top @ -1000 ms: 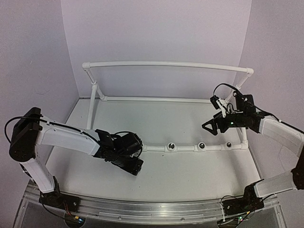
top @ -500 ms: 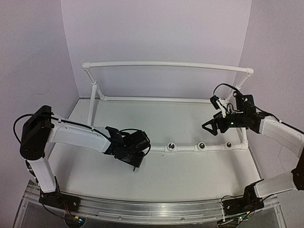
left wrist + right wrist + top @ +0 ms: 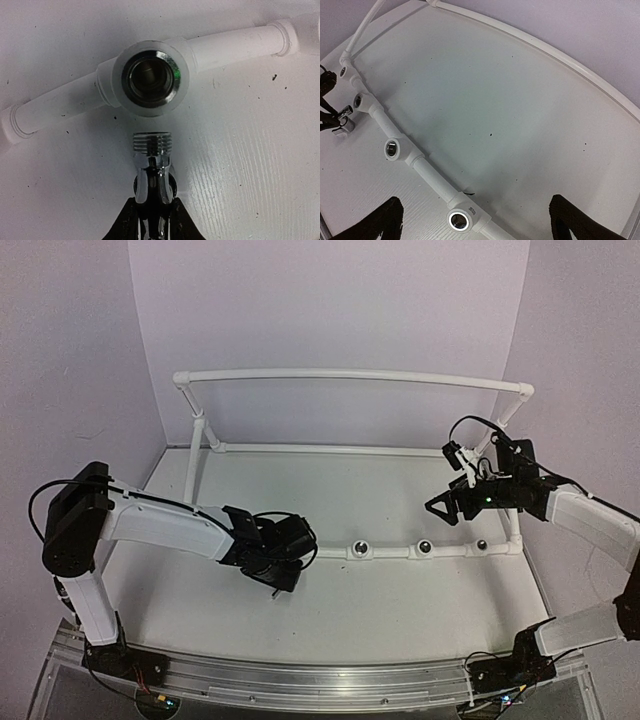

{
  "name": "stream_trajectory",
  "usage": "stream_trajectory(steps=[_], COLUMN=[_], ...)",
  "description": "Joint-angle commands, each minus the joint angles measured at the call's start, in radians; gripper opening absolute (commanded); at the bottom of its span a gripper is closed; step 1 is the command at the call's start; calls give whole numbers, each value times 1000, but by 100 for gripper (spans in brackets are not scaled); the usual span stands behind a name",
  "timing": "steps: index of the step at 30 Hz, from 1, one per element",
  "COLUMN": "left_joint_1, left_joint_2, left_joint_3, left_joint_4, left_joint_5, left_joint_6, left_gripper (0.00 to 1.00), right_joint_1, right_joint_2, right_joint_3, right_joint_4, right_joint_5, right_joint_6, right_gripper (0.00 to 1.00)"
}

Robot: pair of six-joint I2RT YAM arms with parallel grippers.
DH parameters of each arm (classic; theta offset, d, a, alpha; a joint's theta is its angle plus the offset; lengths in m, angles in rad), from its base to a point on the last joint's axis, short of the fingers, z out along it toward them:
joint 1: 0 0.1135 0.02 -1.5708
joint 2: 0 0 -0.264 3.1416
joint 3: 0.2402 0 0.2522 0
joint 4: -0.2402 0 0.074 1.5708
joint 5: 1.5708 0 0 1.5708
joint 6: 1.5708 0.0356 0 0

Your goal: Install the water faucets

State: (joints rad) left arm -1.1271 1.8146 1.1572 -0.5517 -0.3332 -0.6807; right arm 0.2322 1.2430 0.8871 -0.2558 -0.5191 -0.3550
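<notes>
A chrome water faucet (image 3: 152, 162) is held by its stem in my left gripper (image 3: 152, 202), which is shut on it. Its threaded end points at a round metal-lined socket (image 3: 151, 77) of the white pipe frame (image 3: 235, 42), with a short gap between them. In the top view my left gripper (image 3: 281, 576) sits low just in front of the frame's front rail (image 3: 392, 552), at its left end. My right gripper (image 3: 449, 506) hangs open above the right side of the table, nothing between its fingers (image 3: 385, 220).
Three open sockets (image 3: 359, 549) (image 3: 425, 546) (image 3: 481, 544) line the front rail right of my left gripper. The frame's high back rail (image 3: 350, 375) and uprights stand behind. Purple walls close in both sides and the back.
My left arm has moved only a little, and its jaws have closed on the faucet. The right arm has not moved.
</notes>
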Motion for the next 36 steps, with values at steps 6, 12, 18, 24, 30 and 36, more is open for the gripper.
stream_trajectory(steps=[6, 12, 18, 24, 30, 36], left_joint_1=[0, 14, 80, 100, 135, 151], left_joint_2=[-116, -179, -298, -355, -400, -383], left_joint_3=[114, 268, 227, 196, 145, 131], left_joint_4=[-140, -264, -179, -146, -75, -12], left_joint_5=[166, 364, 608, 798, 939, 1028], left_joint_6=[30, 31, -24, -13, -68, -111], left_gripper=[0, 0, 0, 0, 0, 0], right_joint_1=[68, 177, 324, 438, 565, 675], right_joint_2=[7, 21, 20, 49, 112, 187], right_joint_3=[55, 158, 235, 280, 355, 433], right_joint_4=[-2, -61, -132, -191, -255, -279], right_joint_5=[-32, -57, -51, -35, 55, 87], right_joint_6=[-60, -217, -349, -439, -542, -578], right_gripper=[98, 98, 97, 78, 65, 57])
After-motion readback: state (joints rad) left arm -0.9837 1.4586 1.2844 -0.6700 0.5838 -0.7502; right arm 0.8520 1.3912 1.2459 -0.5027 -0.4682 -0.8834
